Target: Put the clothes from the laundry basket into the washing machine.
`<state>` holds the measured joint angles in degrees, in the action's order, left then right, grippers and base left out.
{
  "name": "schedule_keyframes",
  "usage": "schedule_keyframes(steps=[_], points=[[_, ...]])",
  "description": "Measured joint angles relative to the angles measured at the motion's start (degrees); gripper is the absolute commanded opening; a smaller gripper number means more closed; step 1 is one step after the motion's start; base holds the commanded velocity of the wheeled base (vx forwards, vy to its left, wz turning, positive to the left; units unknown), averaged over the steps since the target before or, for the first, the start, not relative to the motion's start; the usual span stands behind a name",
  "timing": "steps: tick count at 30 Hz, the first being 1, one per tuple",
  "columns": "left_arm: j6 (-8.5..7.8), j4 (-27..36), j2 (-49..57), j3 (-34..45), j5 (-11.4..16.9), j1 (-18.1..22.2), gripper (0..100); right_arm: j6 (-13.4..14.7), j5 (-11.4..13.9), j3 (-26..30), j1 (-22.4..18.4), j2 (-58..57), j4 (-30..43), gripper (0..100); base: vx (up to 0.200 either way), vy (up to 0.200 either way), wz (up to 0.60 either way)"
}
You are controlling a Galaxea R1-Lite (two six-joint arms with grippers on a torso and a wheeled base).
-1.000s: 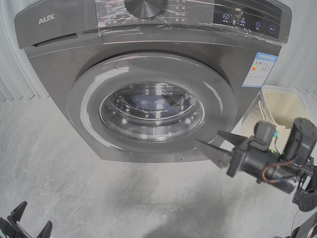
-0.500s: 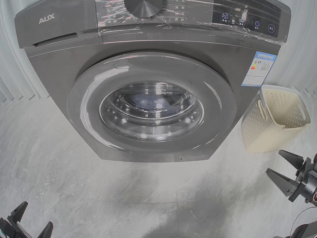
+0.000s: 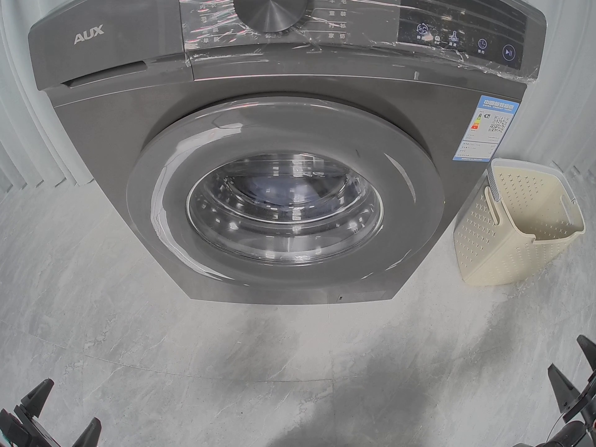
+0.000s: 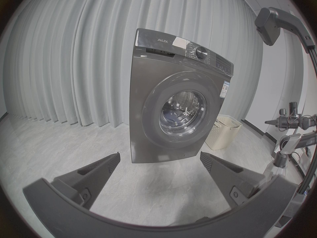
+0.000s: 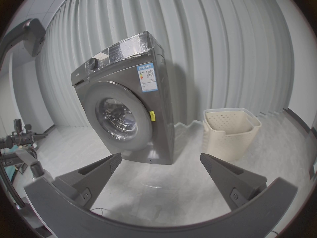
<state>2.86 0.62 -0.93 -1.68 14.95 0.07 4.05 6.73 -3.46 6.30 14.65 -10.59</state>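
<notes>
**A:** Head view first: where are the arms?

**B:** Both are low at the near edge. The left gripper [image 3: 68, 405] sits at the bottom left with its fingers spread. The right gripper [image 3: 568, 355] is at the bottom right, also spread.

**A:** And the room?

**B:** There is a grey marbled floor [image 3: 248, 355] with a pale pleated curtain [image 3: 25, 144] behind. The washing machine [image 3: 285, 94] stands on the floor, and its round door [image 3: 285, 209] is shut.

**A:** Left wrist view?

**B:** The jaws are wide apart and face the machine's front from well back. A bluish shape [image 4: 173, 111] shows behind the glass, and I cannot tell what it is.

**A:** Right wrist view?

**B:** The same wide spread. The laundry basket [image 5: 231, 139] stands upright on the floor just beside the machine's right side, not touching it. Its perforated inner walls show bare.
</notes>
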Motion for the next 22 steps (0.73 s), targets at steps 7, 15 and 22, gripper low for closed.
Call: schedule_keyframes(steps=[7, 15, 22], points=[[0.28, -0.07, 0.00, -0.02, 0.33, 0.02, 100, -1.51, -5.25, 2.17, -5.27, -10.39, 7.91, 100, 0.000, 0.000, 0.00], [1.32, -0.62, 0.00, 0.11, -0.17, 0.00, 100, -5.00, -6.62, 2.43, -6.12, -13.18, 10.02, 100, 0.000, 0.000, 0.00], [4.22, -1.46, 0.00, 0.34, -0.26, -0.02, 100, -4.83, -5.73, 2.45, -6.12, -13.78, 10.19, 100, 0.000, 0.000, 0.00]])
